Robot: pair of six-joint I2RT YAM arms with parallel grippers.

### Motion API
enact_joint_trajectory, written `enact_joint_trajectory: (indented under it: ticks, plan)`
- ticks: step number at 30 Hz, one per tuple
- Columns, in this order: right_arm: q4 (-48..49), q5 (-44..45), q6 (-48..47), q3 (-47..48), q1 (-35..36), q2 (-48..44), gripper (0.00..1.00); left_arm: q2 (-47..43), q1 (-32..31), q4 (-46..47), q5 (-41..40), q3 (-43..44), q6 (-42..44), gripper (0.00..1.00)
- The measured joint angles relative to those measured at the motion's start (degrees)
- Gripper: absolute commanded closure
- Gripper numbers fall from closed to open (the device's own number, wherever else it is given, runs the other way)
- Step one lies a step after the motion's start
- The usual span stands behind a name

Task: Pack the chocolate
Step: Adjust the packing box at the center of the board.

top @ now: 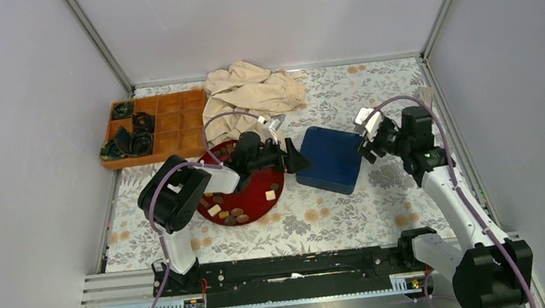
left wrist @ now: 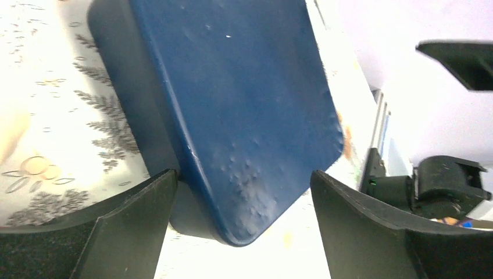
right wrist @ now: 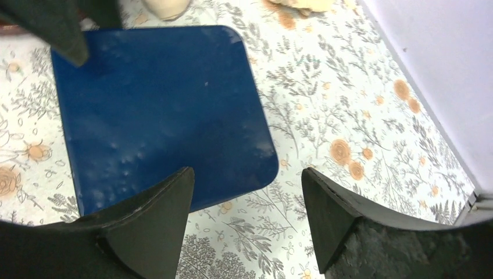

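The chocolate (top: 234, 214) lies loose on a red plate (top: 257, 192) left of centre in the overhead frame, partly under the left arm (top: 182, 194). Right of it sits a blue box (top: 331, 161) on the flowered desk (top: 352, 214). The left fingers (top: 295, 156) stand spread wide at its left edge, the right fingers (top: 367, 147) spread at its right corner, neither gripping anything.

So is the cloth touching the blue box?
Apart. The top view shows a strip of bare table between the cloth and the blue box.
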Motion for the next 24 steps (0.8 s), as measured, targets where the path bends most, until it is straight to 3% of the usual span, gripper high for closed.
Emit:
enact_joint_trajectory:
  ticks: [8, 17, 24]
  plan:
    - [-3.7, -7.0, 13.0, 3.6, -11.4, 1.5, 0.25, -0.8, -0.7, 4.7, 0.7, -2.6, -1.7, 0.09]
    - [-6.2, -24.3, 41.1, 9.9, -20.6, 25.4, 0.31, -4.6, 0.1, 6.4, -2.7, -4.6, -1.9, 0.10]
    - [-0.4, -27.7, 57.4, 6.1, -20.7, 30.4, 0.33, -1.9, 0.6, 5.9, -3.0, -3.0, -2.0, 0.11]
